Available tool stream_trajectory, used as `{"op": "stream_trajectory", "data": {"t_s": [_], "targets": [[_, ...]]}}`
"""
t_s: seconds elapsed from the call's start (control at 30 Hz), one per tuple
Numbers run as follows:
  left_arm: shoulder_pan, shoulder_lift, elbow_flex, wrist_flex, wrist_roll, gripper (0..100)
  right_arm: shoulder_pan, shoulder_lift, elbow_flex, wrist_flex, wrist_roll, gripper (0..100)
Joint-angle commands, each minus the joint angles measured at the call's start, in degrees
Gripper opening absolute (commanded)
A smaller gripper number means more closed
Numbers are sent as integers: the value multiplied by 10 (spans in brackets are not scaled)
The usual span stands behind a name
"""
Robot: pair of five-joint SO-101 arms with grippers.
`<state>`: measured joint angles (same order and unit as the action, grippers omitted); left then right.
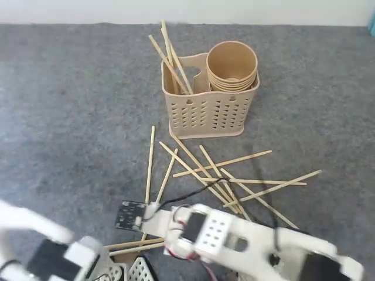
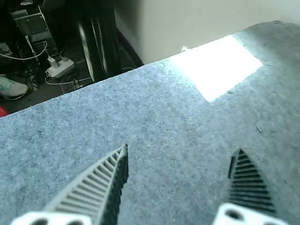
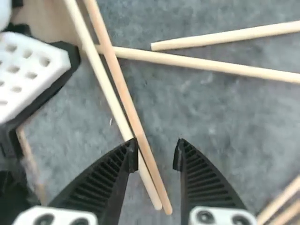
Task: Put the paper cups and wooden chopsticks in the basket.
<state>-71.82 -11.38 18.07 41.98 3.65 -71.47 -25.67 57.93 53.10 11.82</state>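
Starting at the left, you have the left hand spread wide open above a bare patch of the grey felt-covered table, with nothing between its white ribbed fingers; its arm sits at the near left corner in the high view. Toward the middle and far side of the table stands the beige slotted plastic basket, upright; its left compartment holds several pale wooden chopsticks leaning out over the rim, and its right compartment holds the stack of tan paper cups, nested and upright. In front of the basket, loose wooden chopsticks lie criss-crossed on the felt, spreading from the middle toward the right. Near the middle, the right hand is low over the table with its black fingers parted; a pair of chopsticks lying side by side runs through the gap, close against one finger, and you can see they are not clamped. Two more sticks lie crosswise on the felt just beyond.
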Motion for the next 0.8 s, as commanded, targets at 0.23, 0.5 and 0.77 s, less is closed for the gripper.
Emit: {"op": "stream_trajectory", "data": {"t_s": [0.23, 0.5, 0.77], "targets": [[-22, 123, -135, -17, 13, 327, -14, 84, -168, 64, -11, 145], [-61, 229, -233, -13, 52, 327, -65, 82, -163, 89, -33, 180], [-69, 278, -275, -13, 52, 327, -47, 102, -135, 96, -39, 290]]}}
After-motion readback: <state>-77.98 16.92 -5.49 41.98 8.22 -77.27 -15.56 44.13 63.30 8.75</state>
